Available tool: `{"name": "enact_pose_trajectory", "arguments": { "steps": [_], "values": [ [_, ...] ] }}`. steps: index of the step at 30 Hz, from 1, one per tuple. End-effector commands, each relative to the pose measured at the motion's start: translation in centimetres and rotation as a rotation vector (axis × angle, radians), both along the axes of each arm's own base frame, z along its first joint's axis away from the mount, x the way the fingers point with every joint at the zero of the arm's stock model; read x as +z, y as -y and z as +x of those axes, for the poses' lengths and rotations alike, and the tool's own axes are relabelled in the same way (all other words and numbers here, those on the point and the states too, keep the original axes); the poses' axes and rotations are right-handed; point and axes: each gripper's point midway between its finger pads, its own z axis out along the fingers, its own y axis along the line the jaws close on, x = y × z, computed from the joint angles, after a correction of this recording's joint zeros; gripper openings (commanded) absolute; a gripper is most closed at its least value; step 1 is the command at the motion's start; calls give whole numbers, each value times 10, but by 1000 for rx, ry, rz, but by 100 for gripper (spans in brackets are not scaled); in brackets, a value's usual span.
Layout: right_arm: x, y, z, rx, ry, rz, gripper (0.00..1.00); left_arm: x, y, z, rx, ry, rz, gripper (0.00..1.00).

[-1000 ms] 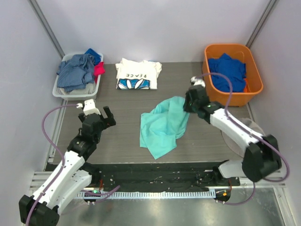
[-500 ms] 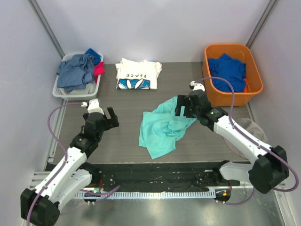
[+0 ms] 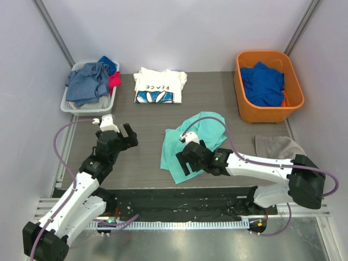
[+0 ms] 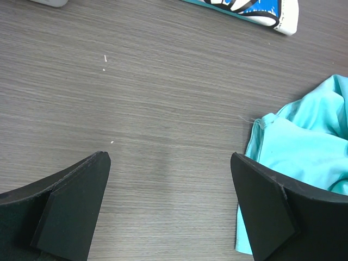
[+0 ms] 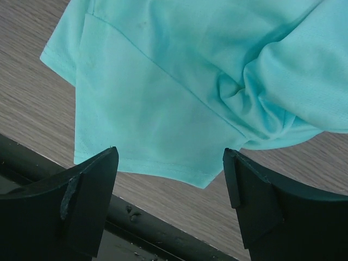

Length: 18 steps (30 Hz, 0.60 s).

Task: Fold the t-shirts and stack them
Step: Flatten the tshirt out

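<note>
The mint-teal t-shirt (image 3: 191,138) lies crumpled on the middle of the table, also seen in the left wrist view (image 4: 296,144) and the right wrist view (image 5: 179,81). The white "PEACE" t-shirt (image 3: 159,85) lies folded at the back; its printed edge (image 4: 261,11) shows in the left wrist view. My right gripper (image 3: 181,161) (image 5: 169,152) hangs open just above the teal shirt's near hem corner, holding nothing. My left gripper (image 3: 120,132) (image 4: 169,157) stands open over bare table, left of the teal shirt.
An orange bin (image 3: 266,115) at the back right holds a royal blue garment (image 3: 262,81). A white basket (image 3: 81,107) at the back left holds grey-blue clothes (image 3: 87,81). A grey cloth (image 3: 277,147) lies at the right. The black rail (image 5: 136,217) runs along the near edge.
My right gripper opened, let go of the teal shirt's far right part, and swung left and nearer, over its near hem. The shirt settled. The left arm barely moved.
</note>
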Motion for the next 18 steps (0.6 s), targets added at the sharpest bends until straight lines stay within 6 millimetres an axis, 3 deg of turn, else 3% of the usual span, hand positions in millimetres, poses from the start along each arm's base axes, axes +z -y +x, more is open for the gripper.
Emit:
{"name": "enact_pose_trajectory", "arguments": {
  "steps": [1, 10, 18],
  "values": [
    [10, -19, 8, -42, 91, 56, 85, 10, 3, -1, -9, 27, -28, 100],
    [-22, -75, -45, 150, 62, -28, 82, 7, 1, -5, -5, 17, -29, 100],
    [-37, -87, -58, 153, 57, -46, 82, 5, -2, -10, 0, 13, -18, 100]
  ]
}}
